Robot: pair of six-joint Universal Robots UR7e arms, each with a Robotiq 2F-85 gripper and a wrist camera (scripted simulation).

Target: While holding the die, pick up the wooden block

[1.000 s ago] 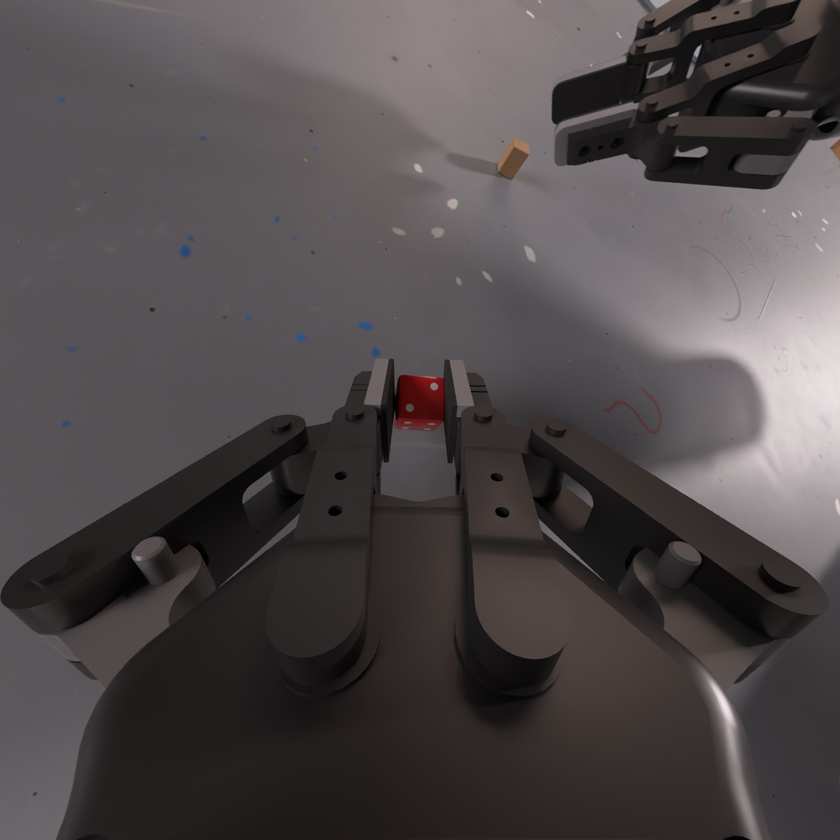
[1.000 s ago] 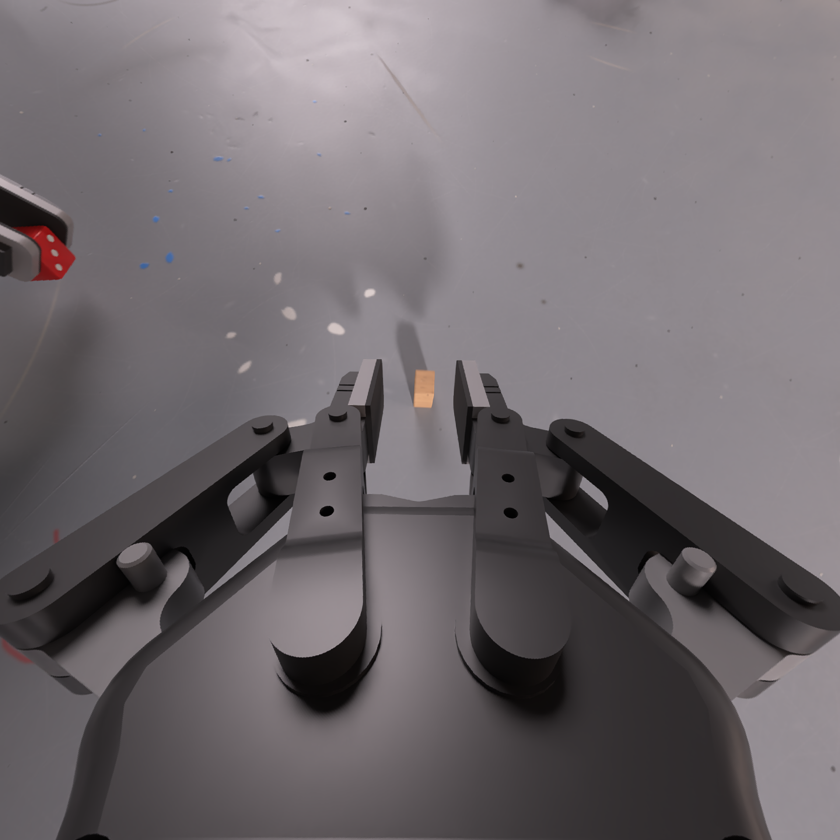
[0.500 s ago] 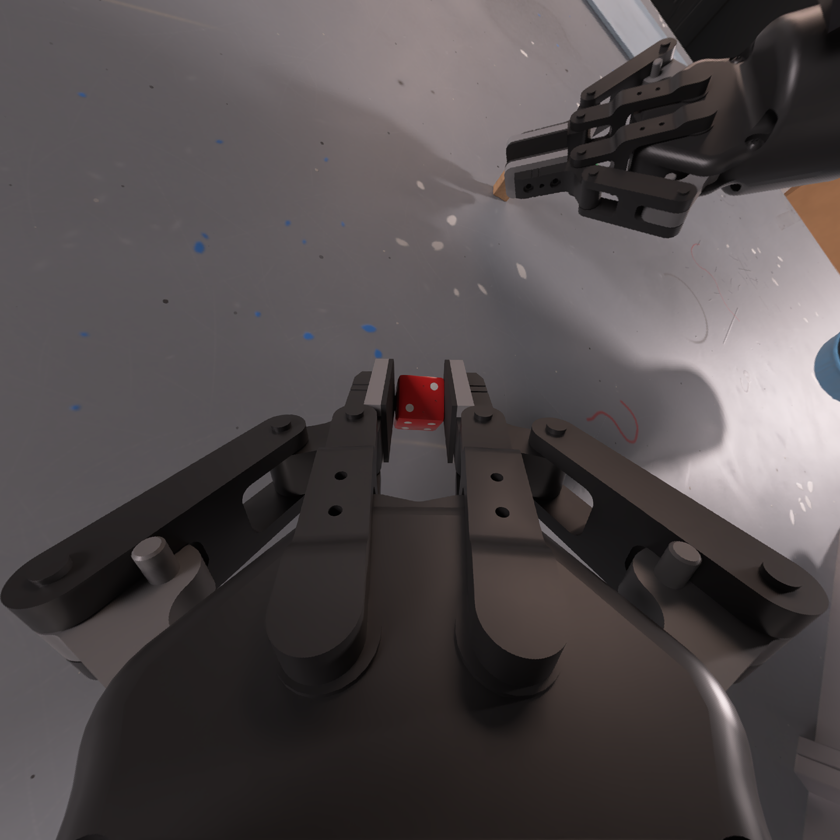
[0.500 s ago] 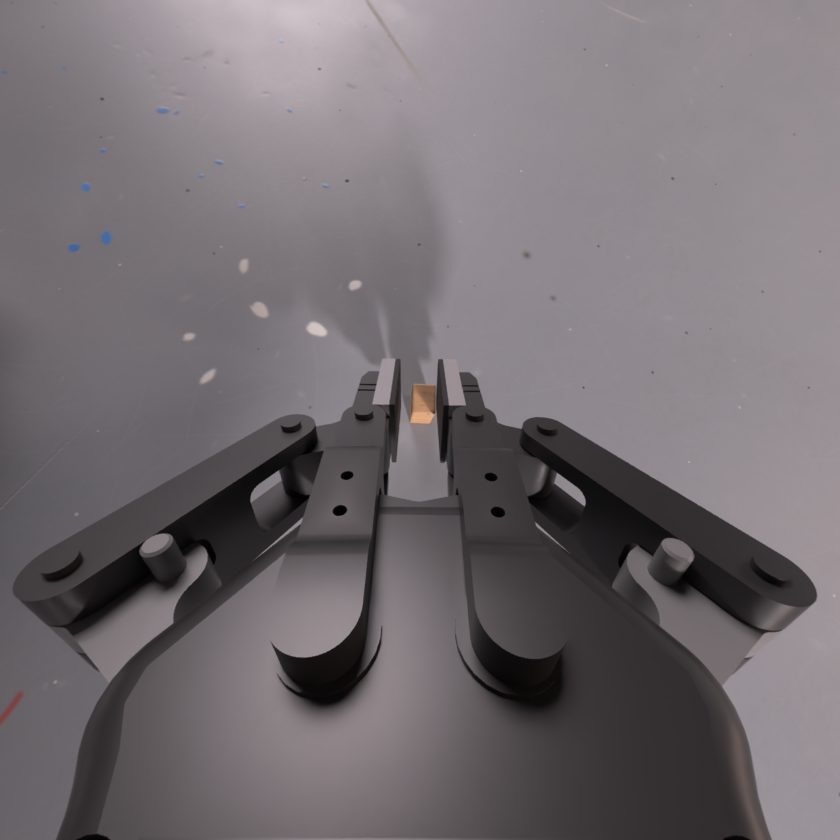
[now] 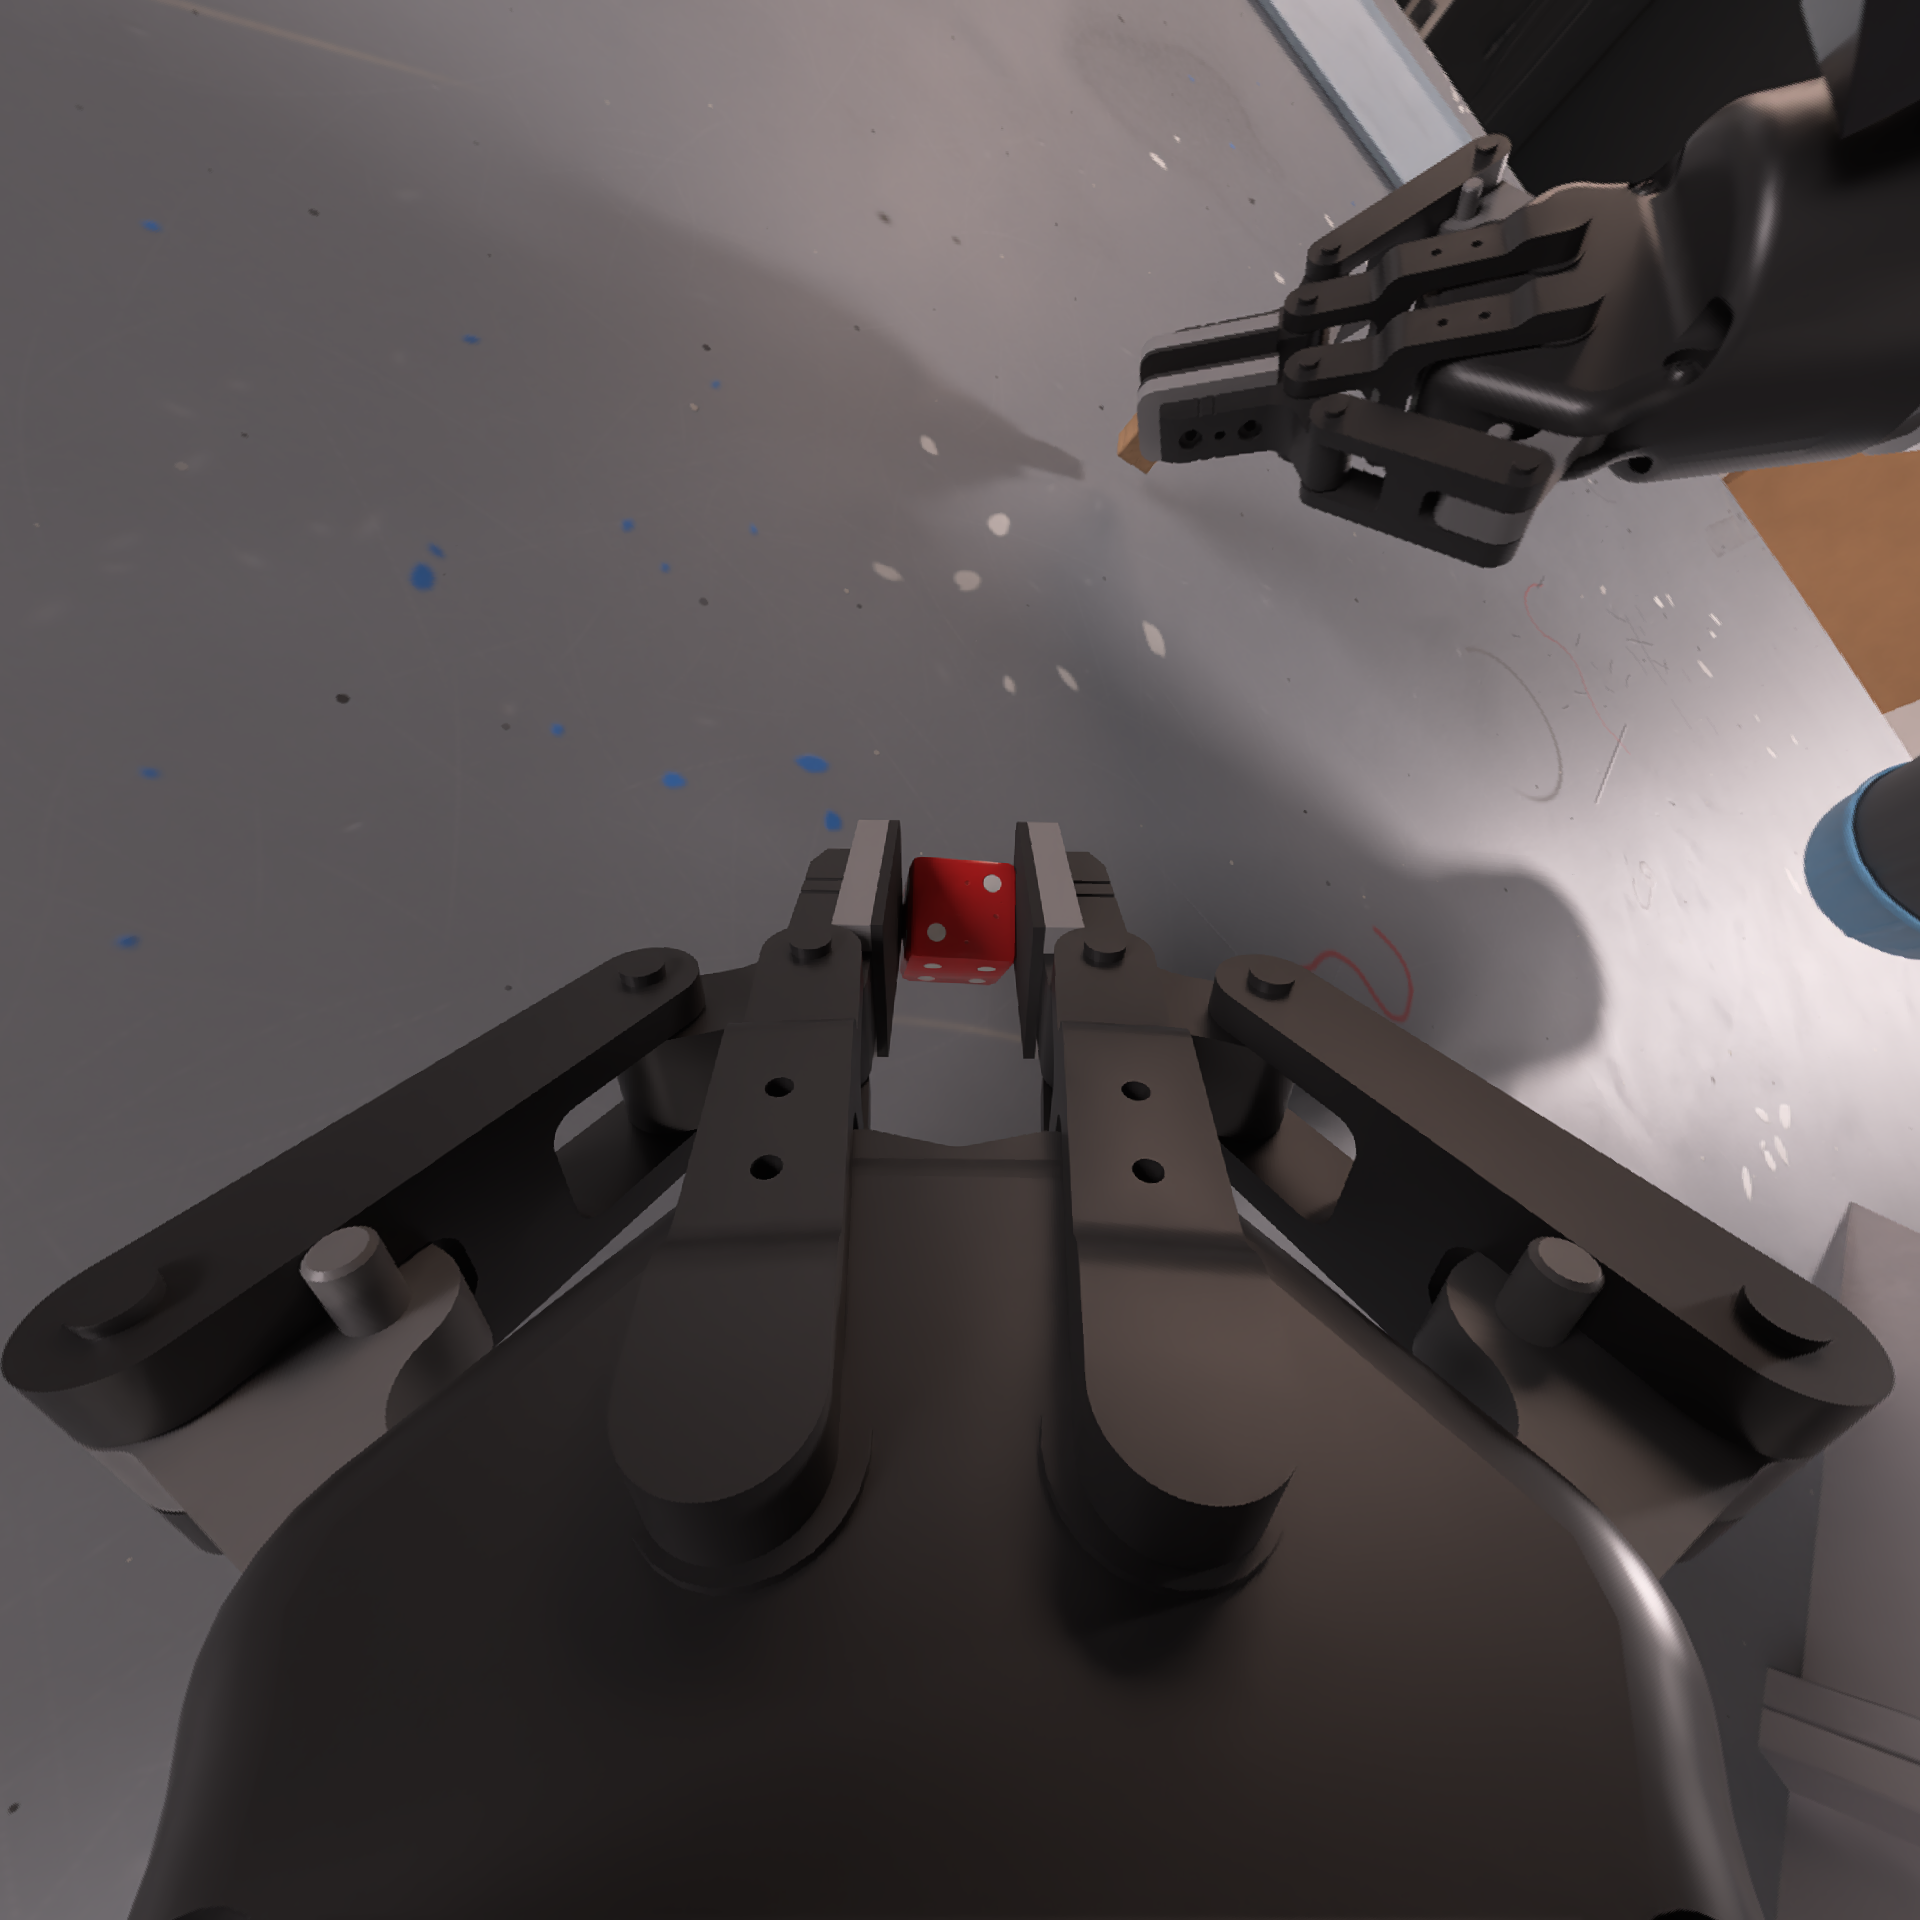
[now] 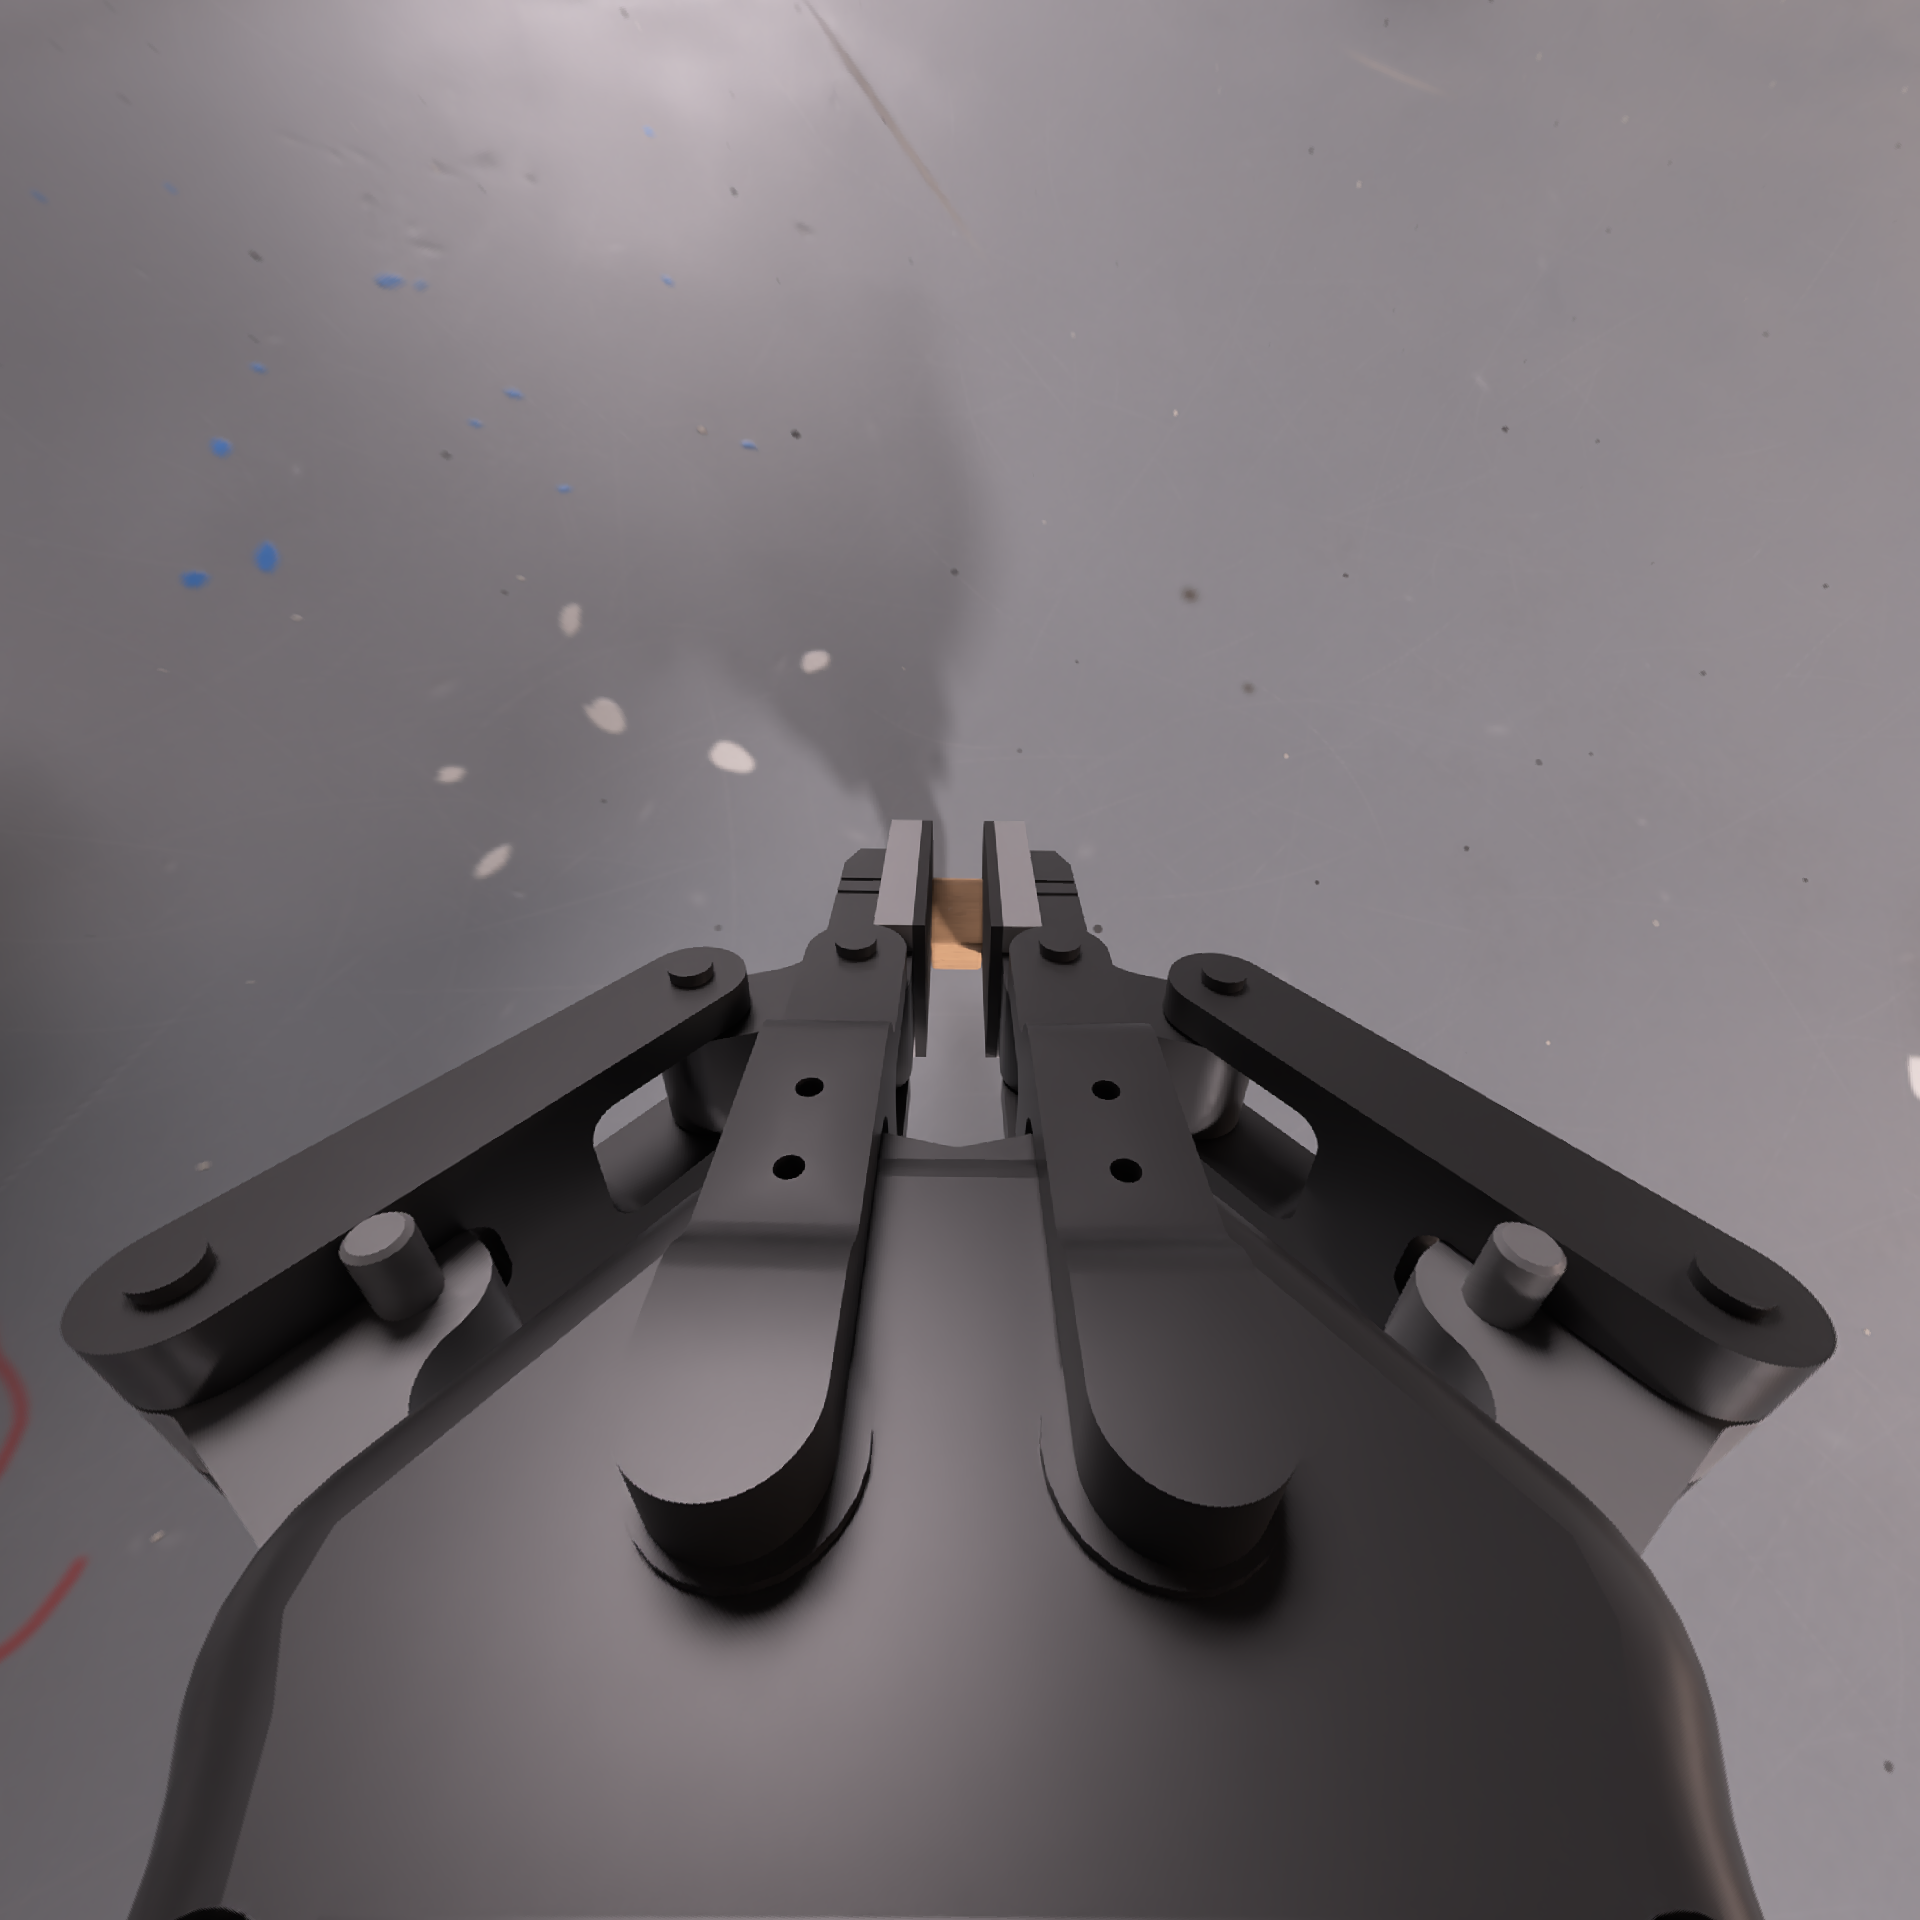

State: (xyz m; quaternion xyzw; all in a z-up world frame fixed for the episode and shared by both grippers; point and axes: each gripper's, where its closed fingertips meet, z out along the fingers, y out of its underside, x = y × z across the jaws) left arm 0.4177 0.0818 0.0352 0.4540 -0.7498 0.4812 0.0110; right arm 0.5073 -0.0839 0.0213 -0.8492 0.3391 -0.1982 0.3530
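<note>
My left gripper (image 5: 956,883) is shut on a red die (image 5: 958,918) with white pips, held above the grey table. My right gripper (image 6: 958,873) is shut on a small wooden block (image 6: 957,923), pinched between its pads. In the left wrist view the right gripper (image 5: 1164,426) shows at the upper right, above the table, with a corner of the wooden block (image 5: 1130,447) sticking out at its fingertips. Most of the block is hidden by the fingers there.
The grey table (image 5: 520,416) is flecked with blue and white paint spots. Its far edge (image 5: 1351,94) runs along the upper right. A brown surface (image 5: 1829,582) and a blue rounded object (image 5: 1865,868) lie at the right edge. A red scribble (image 5: 1371,966) marks the table.
My right gripper came down around the wooden block, closed on it, and has risen off the table with it. My left gripper kept hold of the die and rose a little.
</note>
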